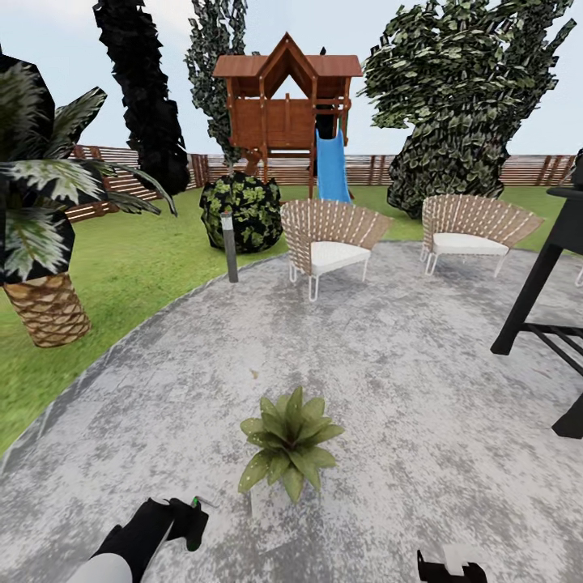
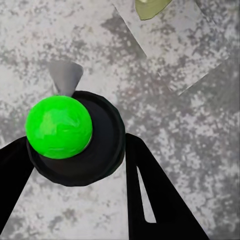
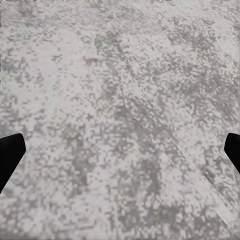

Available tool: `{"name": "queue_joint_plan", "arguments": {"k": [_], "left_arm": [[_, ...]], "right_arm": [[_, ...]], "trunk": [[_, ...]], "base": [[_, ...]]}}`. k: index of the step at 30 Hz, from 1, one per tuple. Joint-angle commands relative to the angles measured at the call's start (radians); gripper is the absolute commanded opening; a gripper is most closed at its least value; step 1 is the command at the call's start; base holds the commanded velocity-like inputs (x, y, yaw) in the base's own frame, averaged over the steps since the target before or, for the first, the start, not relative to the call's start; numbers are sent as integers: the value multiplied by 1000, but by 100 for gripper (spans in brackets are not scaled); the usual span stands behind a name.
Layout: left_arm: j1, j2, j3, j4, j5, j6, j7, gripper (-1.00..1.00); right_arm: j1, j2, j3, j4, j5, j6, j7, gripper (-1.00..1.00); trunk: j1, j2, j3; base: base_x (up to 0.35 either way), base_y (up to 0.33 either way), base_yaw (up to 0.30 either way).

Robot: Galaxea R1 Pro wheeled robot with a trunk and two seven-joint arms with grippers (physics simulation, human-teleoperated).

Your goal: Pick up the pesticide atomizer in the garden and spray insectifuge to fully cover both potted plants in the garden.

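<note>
My left gripper [image 2: 75, 150] clenched on pesticide atomizer [image 2: 59, 127]: green ball top, black collar, grey nozzle. Speckled potted plant [image 1: 290, 440] just ahead. Right gripper [image 3: 120, 150] spread wide.

A potted plant [image 1: 290, 441] stands on the stone patio [image 1: 421, 389], left end effector [image 1: 188, 521] beside it.

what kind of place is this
A back garden, most likely: a green lawn around a round grey mottled stone patio, a wooden playhouse with a blue slide, and tan wicker chairs.
</note>
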Motion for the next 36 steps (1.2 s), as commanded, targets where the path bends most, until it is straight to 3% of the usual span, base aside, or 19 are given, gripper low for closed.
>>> {"name": "queue_joint_plan", "arguments": {"k": [1, 7, 10, 20, 21, 22, 36], "left_arm": [[0, -1, 6, -2, -4, 5, -7, -100], [0, -1, 3, 5, 75, 2, -6, -100], [0, -1, 1, 6, 86, 1, -5, -100], [-2, -11, 3, -36, 92, 3, -3, -100], [-2, -15, 3, -36, 92, 3, -3, -100], [-2, -33, 2, -37, 91, 3, 15, -100], [-1, -36, 3, -37, 91, 2, 22, -100]], "right_arm": [[-1, 0, -6, 2, 11, -4, -4, 100], [-1, 0, -5, 3, 11, -4, -4, 100], [-1, 0, -5, 3, 11, -4, -4, 100], [-1, 1, -5, 3, 11, -4, -4, 100], [-1, 0, -5, 3, 11, -4, -4, 100], [-1, 0, -6, 3, 11, -4, -4, 100], [-1, 0, -5, 3, 13, -4, -4, 100]], "trunk": [[0, 0, -1], [0, 0, -1], [0, 0, -1], [0, 0, -1], [0, 0, -1], [0, 0, -1], [0, 0, -1]], "base": [[0, 0, 129], [0, -105, 247], [0, -252, 275], [-118, -228, 233], [-44, -201, 37], [-2, -259, 2], [1, -270, 194]]}}
